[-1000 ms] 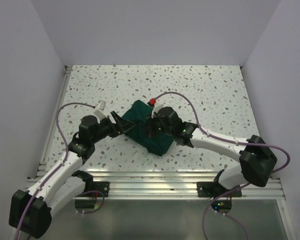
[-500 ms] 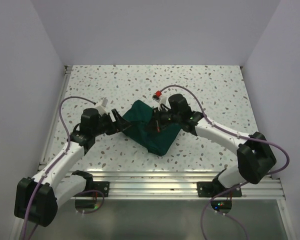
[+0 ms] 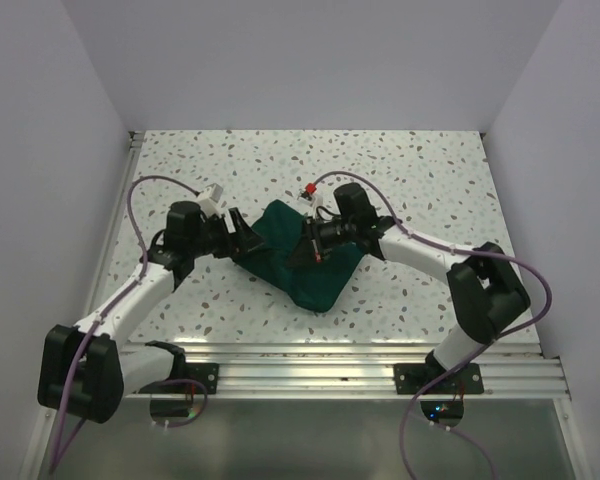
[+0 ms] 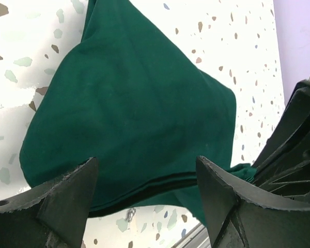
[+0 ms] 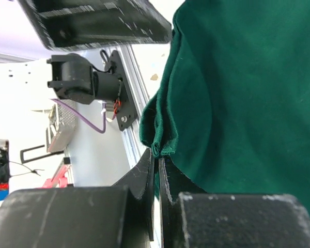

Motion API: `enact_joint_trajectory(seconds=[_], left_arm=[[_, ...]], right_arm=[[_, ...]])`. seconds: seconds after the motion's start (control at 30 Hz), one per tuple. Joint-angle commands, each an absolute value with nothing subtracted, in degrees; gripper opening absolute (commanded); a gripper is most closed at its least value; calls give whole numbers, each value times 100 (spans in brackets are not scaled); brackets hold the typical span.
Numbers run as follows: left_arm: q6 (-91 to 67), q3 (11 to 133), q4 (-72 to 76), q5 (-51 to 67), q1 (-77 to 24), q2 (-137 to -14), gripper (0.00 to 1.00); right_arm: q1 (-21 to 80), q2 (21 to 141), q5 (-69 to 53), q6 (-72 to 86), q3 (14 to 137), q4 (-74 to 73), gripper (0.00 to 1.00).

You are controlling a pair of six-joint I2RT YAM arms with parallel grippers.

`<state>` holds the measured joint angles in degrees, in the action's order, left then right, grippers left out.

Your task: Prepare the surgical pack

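Surgical pack [image 3: 320, 285] bundled on table [image 3: 400, 170], right gripper [image 5: 157, 159] pinching its hem

White counter [image 3: 410, 170], flecked grey and brown (terrazzo look), carries one item directly: the dark green surgical pack [image 3: 315, 285], a rumpled fabric bundle lying about mid-width, somewhat nearer the front edge.

Bright, even overhead light; table [image 4: 15, 98] overexposed in wrist views.

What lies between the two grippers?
Only the green cloth bundle, in the top view; the left gripper is open at its left edge, the right gripper shut on a fold.
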<state>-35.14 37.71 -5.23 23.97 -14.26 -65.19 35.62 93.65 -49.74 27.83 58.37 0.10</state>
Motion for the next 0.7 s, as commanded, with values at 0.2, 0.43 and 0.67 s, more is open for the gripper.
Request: enact_joint_trajectory(seconds=[0.2, 0.43, 0.67], left_arm=[[-3287, 3946, 184, 3015, -1371, -7188, 79], [-3129, 4034, 439, 3419, -1362, -7637, 75], [-3085, 4131, 580, 3621, -1318, -7910, 64]], right_arm=[[3129, 9861, -5037, 2488, 6661, -535, 0], [2743, 10169, -4361, 2005, 7066, -1353, 0], [2637, 10169, -3771, 1995, 6996, -1433, 8]])
